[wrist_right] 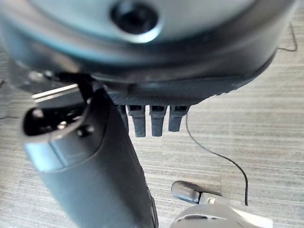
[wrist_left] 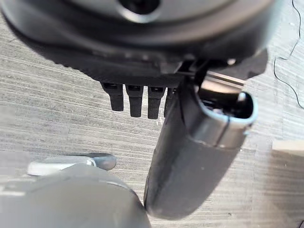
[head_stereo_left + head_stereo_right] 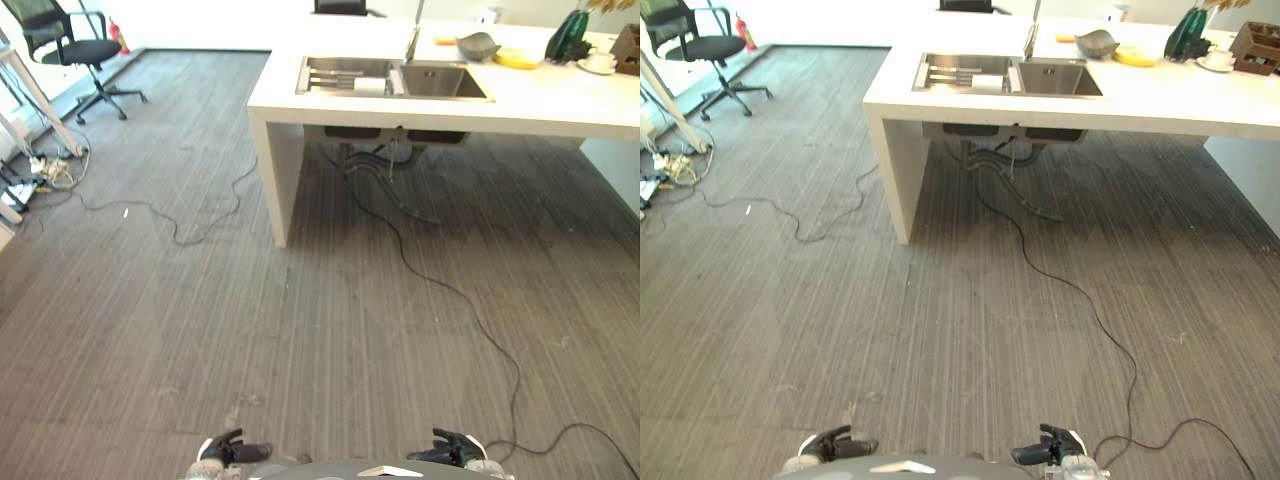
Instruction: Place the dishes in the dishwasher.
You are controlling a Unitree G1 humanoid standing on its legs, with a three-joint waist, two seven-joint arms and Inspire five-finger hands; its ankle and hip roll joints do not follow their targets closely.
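Ahead, counter (image 3: 300, 95) edge; both hands (image 3: 232, 449) (image 3: 450, 447) low, fingers relaxed.

dishes (image 3: 520, 52) on far counter (image 3: 560, 100), indistinct

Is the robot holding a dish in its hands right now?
No, the left hand and right hand hang empty with relaxed fingers, far from the grey bowl on the white counter.
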